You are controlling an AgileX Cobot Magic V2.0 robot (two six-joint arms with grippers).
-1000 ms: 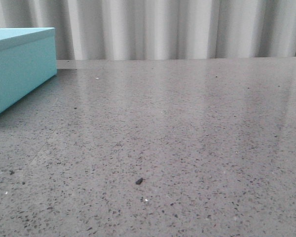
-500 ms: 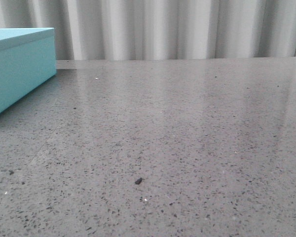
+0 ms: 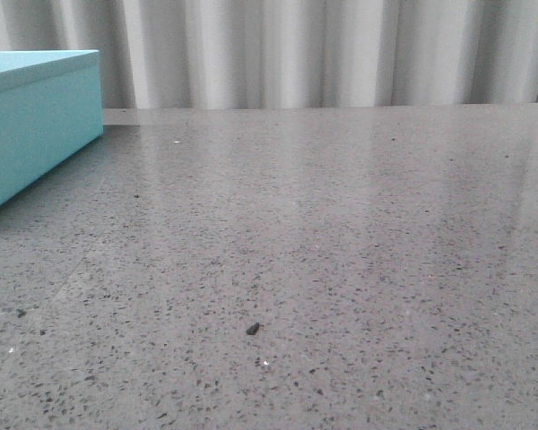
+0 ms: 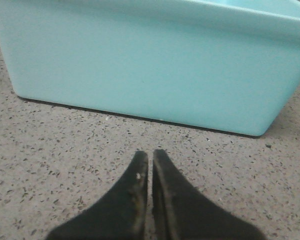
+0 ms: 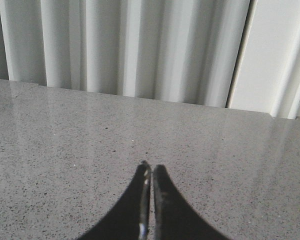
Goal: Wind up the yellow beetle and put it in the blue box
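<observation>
The blue box [image 3: 36, 116] stands at the far left of the grey speckled table in the front view, its top open. It fills the left wrist view [image 4: 150, 65], a short way beyond my left gripper [image 4: 151, 154], which is shut and empty just above the tabletop. My right gripper [image 5: 152, 167] is shut and empty over bare table, facing the curtain. The yellow beetle is out of view in every frame. Neither gripper shows in the front view.
A small dark speck [image 3: 252, 329] lies on the table [image 3: 341, 233] near the front middle. A white pleated curtain [image 3: 323, 54] hangs behind the table's far edge, and it also shows in the right wrist view [image 5: 140, 45].
</observation>
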